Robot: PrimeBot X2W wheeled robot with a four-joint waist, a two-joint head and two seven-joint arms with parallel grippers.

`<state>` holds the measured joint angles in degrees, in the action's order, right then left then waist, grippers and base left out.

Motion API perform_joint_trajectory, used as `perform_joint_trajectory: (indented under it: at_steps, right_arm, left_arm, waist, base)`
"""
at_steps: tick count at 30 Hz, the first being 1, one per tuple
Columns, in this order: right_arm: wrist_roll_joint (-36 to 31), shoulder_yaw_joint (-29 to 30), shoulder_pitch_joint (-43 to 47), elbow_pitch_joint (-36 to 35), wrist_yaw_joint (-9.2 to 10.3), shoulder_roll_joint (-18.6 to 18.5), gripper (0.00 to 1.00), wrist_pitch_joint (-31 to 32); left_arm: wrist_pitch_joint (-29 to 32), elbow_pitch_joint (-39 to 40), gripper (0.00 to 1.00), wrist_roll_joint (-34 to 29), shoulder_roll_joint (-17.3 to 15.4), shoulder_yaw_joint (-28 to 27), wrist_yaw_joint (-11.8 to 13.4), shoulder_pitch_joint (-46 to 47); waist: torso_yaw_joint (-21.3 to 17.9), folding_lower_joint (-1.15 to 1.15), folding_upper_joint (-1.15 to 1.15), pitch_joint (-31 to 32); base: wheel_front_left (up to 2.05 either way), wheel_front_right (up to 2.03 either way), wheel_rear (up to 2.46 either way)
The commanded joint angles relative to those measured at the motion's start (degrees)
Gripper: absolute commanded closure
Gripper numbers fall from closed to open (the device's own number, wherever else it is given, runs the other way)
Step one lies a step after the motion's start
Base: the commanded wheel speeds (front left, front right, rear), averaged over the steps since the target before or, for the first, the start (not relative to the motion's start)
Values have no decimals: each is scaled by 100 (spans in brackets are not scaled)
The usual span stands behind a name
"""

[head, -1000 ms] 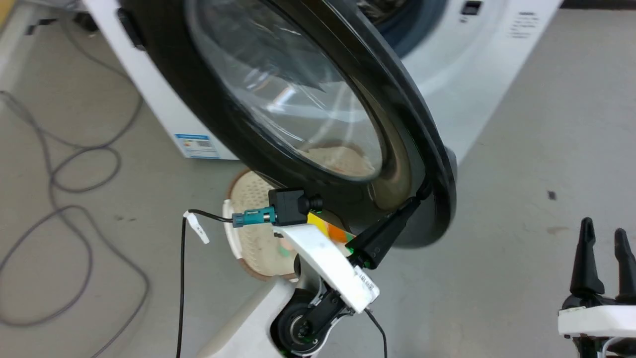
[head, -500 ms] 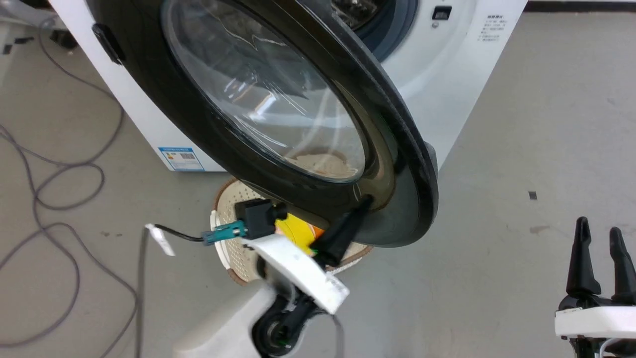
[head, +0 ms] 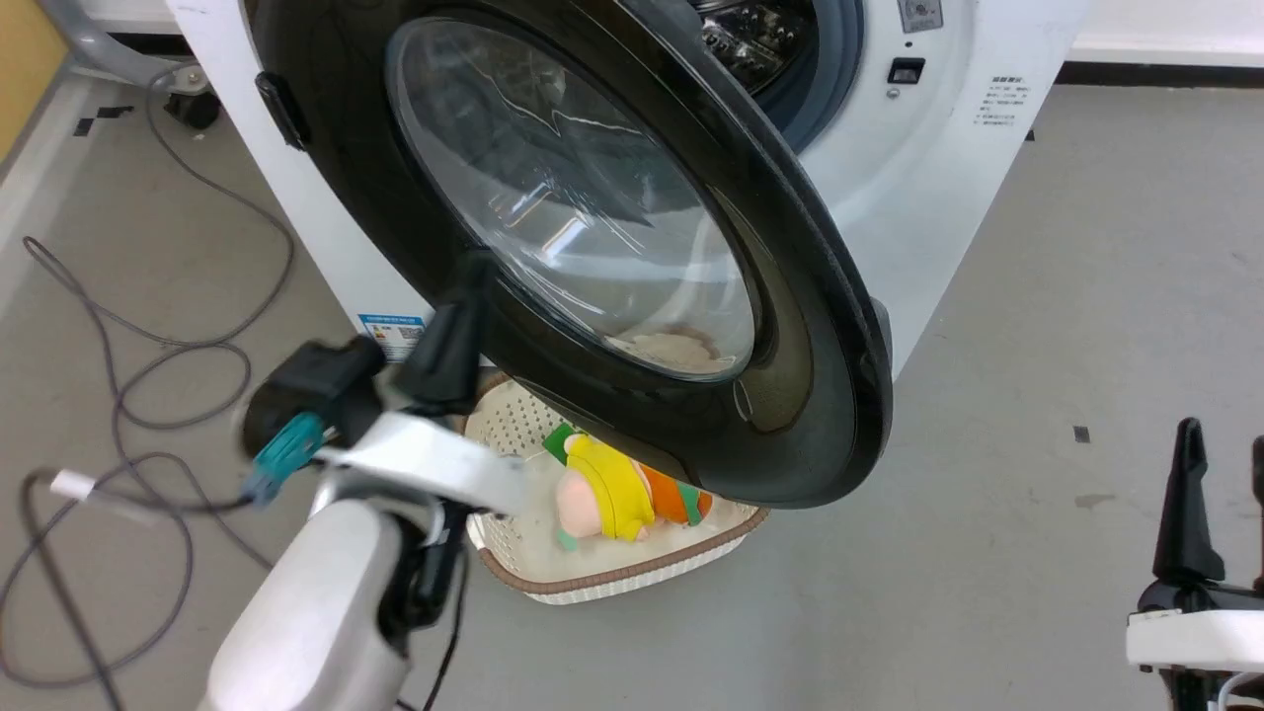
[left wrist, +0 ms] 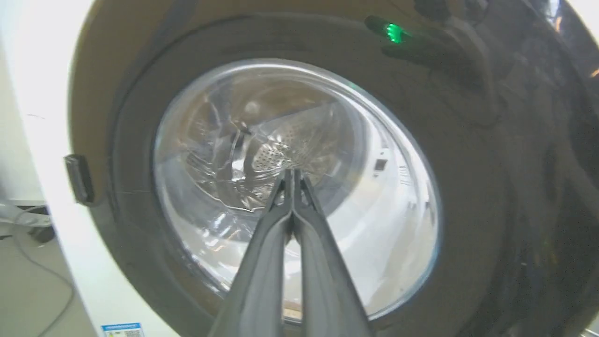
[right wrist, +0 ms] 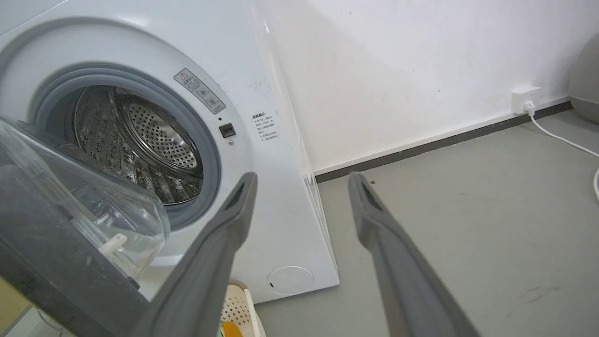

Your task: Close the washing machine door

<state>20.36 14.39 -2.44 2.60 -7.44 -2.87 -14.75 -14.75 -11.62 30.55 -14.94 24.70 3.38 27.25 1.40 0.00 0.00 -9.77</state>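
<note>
Grey floor, white wall behind. Left gripper: jaws together, empty, tips aimed at the glass of the washing machine door; can't tell if touching. Right gripper: jaws apart, idle, low right. Door hangs well out from the washing machine, drum exposed. Step, likely: drawing the left arm back from the door's free edge. Next: press the outer face, sweep it to the opening until latched.
</note>
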Motion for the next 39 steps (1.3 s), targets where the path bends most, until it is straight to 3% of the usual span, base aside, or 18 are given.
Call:
perform_joint_trajectory:
  at_steps: [1,2,8,14,15,16,17,18,26,32,39]
  right_arm:
    - [-61,20,57,-71,-5,0,0,-25]
    - [-94,42,55,-115,-5,0,0,-25]
    - [-320,76,9,-414,-5,0,0,-25]
    - [-497,9,-150,-869,-5,0,0,-25]
    - [-563,-41,-185,-978,-5,0,13,-25]
    - [-632,-90,-225,-1093,-5,0,59,-25]
    - [-677,-145,-268,-1205,-5,0,76,-25]
    - [-705,-218,-308,-1307,-5,0,100,-25]
    - [-875,-1204,-618,-2080,-5,-20,100,-25]
    - [-903,-2390,-666,-2133,-5,-536,100,-25]
    - [-1116,-3624,-608,-1372,-5,-1270,100,-25]
  left_arm:
    - [-24,104,47,-201,43,-176,125,-193]
    - [-24,191,0,-440,33,-326,235,-299]
    - [-24,688,0,-1390,130,-1093,838,-1037]
    - [-24,920,0,-1780,237,-1554,884,-1760]
    - [-24,933,0,-1812,260,-1599,853,-1859]
    - [-24,940,0,-1823,291,-1648,814,-1946]
    - [-24,952,0,-1800,337,-1702,747,-2014]
    - [-24,957,0,-1792,375,-1757,687,-2079]
    - [-25,928,0,-2000,644,-2105,425,-2355]
    - [-25,914,0,-2275,739,-2245,323,-2406]
    - [-25,917,0,-2474,891,-2318,244,-2419]
  waist:
    - [23,0,0,25]
    - [38,0,0,43]
    - [107,0,0,172]
    - [191,0,0,291]
    - [209,0,0,308]
    - [228,0,0,322]
    - [247,0,0,336]
    - [264,0,0,351]
    - [377,0,0,431]
    - [395,0,0,435]
    - [415,0,0,306]
  base:
    - [0,0,0]
    - [0,0,0]
    - [0,0,0]
    - [0,0,0]
    - [0,0,0]
    - [0,0,0]
    - [0,0,0]
    - [0,0,0]
    - [0,0,0]
    - [0,0,0]
    - [0,0,0]
